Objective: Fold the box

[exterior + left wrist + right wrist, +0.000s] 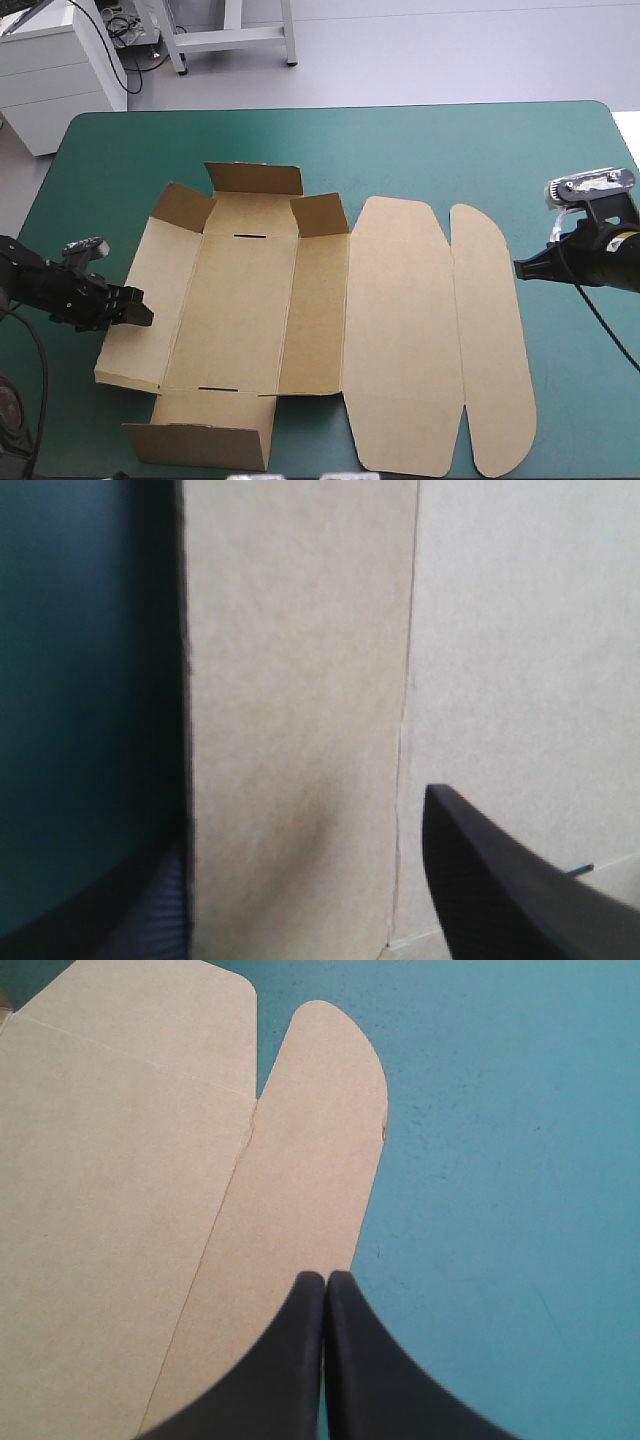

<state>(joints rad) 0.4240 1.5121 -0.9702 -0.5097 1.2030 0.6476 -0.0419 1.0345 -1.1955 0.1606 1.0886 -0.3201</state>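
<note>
You're early in the fold. The box (250, 300) lies opened out in the middle of the teal-green table cover (450, 150), base panel down. What counts as started: the far end flap (255, 178) and the two small corner flaps beside it stand up from the base, the near end wall (200, 440) is raised, and the left side wall (140, 300) looks tipped a little off the cover. What I judge is left: the side wall (315, 310) between base and lid lies flat, nothing is tucked into the slots, and the lid panel (400, 330) with its rounded tuck flap (490, 330) lies flat on the box's right side.

Your left gripper (140, 308) reaches in low at the outer edge of that left side wall. Its black fingers stand well apart, one under or outside the wall's edge and one over its inner face, so the board sits between them unclamped (the lower finger is mostly hidden, so whether it touches the board I cannot tell).

Your right gripper (520, 268) hovers just beside the tuck flap's outer edge, pointing at the box, fingers pressed together into one point and holding nothing.
</note>
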